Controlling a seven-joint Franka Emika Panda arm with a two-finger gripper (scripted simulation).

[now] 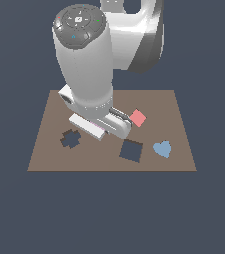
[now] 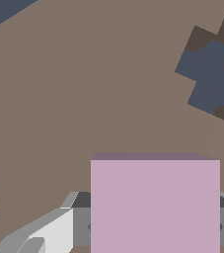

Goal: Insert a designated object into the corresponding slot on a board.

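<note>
Your tool (image 2: 155, 227) is clamped on the lilac tile (image 2: 155, 205) — carry it toward four o'clock, where the square slot (image 1: 131, 150) waits in the board (image 1: 158, 106).

Arm (image 1: 84, 59) reaches down steeply from 12 o'clock in the exterior view, wrist housing near vertical. Gripper (image 1: 103, 133) low, hand body angled toward 4 o'clock. Fingers (image 2: 49, 230) in the wrist view sit at either side of the lilac tile (image 2: 155, 205), closed against it (fingertips hidden).
</note>
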